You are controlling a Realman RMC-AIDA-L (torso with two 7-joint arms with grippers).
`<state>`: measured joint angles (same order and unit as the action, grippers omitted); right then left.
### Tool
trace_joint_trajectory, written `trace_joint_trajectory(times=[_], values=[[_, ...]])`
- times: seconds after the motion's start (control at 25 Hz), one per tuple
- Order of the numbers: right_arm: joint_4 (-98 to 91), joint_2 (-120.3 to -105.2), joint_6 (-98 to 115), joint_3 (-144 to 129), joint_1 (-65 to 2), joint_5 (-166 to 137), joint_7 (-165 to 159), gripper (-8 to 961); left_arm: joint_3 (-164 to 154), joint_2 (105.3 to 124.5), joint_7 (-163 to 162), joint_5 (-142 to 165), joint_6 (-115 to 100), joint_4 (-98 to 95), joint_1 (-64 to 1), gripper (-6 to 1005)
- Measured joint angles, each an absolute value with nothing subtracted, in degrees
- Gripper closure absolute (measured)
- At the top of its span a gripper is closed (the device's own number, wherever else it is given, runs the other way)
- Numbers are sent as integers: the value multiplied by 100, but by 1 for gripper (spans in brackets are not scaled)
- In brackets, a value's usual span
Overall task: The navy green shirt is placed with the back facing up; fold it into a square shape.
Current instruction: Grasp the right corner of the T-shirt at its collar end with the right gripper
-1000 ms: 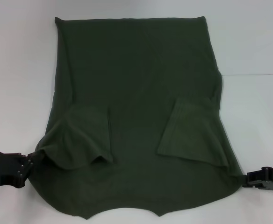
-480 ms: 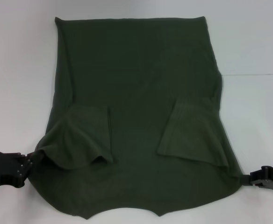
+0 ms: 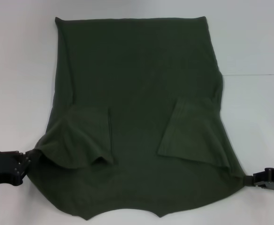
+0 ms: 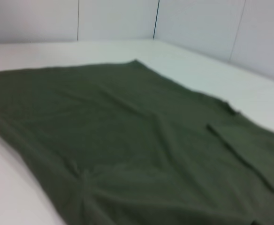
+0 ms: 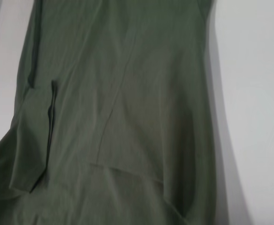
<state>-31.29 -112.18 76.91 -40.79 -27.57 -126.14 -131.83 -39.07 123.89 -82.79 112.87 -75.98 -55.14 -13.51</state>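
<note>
On the white counter (image 3: 254,42), navy green shirt (image 3: 137,84) spread flat, sleeves folded inward, left gripper (image 3: 26,161) and right gripper (image 3: 249,179) positioned at its near corners, both closed on the cloth.

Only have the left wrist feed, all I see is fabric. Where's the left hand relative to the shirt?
Observer: Head view puts the left hand at the near-left edge of the navy green shirt, right beside the folded-in left sleeve.
Operator: And the right hand?
Observer: The right hand is at the shirt's near-right edge, low over the table.
Operator: I see one sleeve folded flat. Other one?
Observer: The left sleeve is folded onto the back too, but it is bunched, with its cuff end lifted off the cloth.
</note>
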Motion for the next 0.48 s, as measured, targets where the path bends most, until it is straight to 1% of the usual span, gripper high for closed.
trace_joint_trajectory(times=[0.2,0.48], values=[[-3167,-11318,7845,-3560,-2604,-12595,-12638,919,-3517,12360,-8535,11227,-8182,-5570,-1350,939],[-3174,-11383,8204,-2879,-2350,-12593,-11840,910,-3198,12349,-8730,11258,-8610,-5617,-1213,937]])
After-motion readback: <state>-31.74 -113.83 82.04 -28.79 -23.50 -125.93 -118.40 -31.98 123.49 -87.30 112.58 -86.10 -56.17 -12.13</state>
